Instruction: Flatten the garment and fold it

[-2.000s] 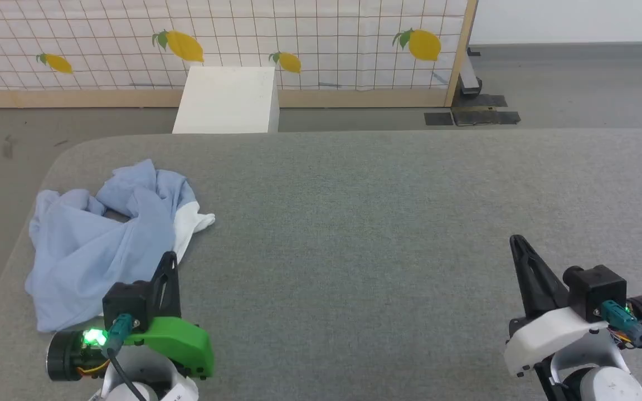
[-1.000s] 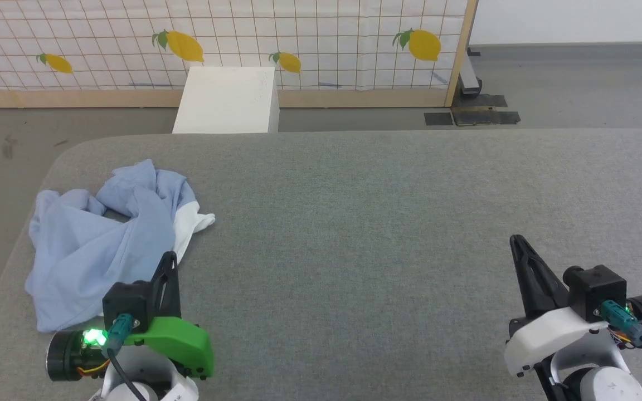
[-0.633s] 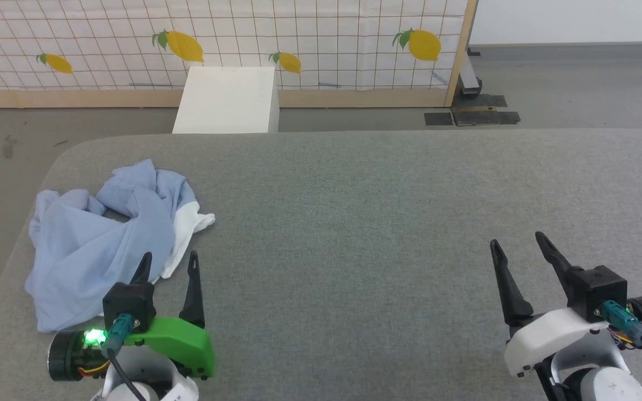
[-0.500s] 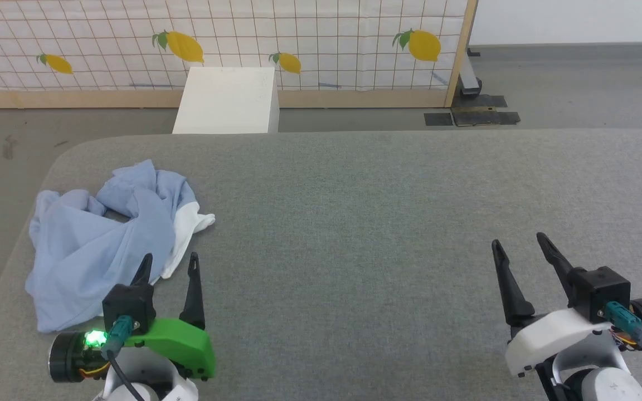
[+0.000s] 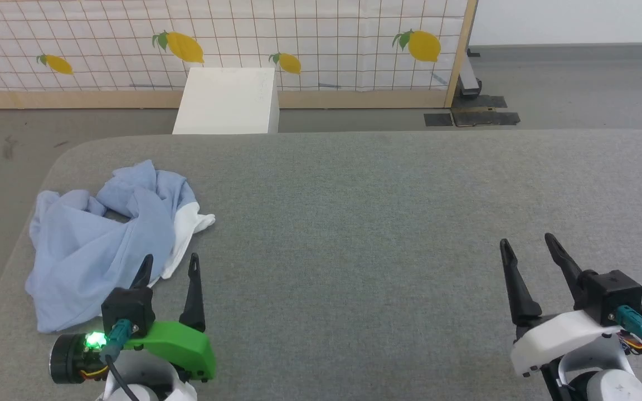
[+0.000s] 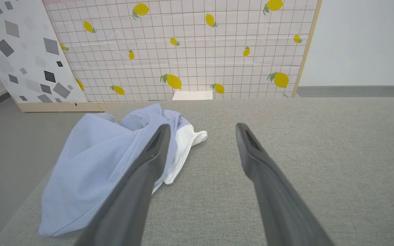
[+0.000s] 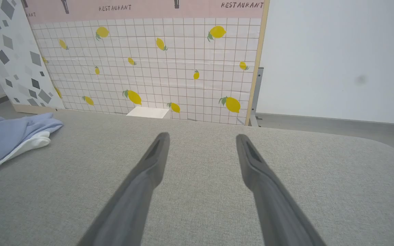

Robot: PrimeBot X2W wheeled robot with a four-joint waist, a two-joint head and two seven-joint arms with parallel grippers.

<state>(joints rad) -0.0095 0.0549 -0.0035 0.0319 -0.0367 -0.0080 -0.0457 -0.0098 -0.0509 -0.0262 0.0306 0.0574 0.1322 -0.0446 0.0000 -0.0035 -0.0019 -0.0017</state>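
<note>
The garment [image 5: 92,245], a light blue T-shirt with a white panel, lies crumpled at the left end of the grey table [image 5: 354,223]. It also appears in the left wrist view as the garment [image 6: 94,164] and at the left edge of the right wrist view as the garment [image 7: 5,136]. My left gripper [image 5: 169,259] stands open just in front of the shirt's near edge, holding nothing; its left finger overlaps the cloth's edge. My right gripper [image 5: 524,239] is open over bare table at the lower right, far from the shirt. Both pairs of fingers [image 6: 152,153] [image 7: 156,153] are spread.
A white box [image 5: 227,100] stands on the floor beyond the table's far edge. Behind it runs a lemon-print tiled screen [image 5: 298,39] with a wooden frame. The table's left edge passes close to the shirt. Grey floor [image 5: 577,83] lies at the back right.
Both grippers have gone from shut to open. The right gripper has since shifted slightly right and down. The shirt has not moved.
</note>
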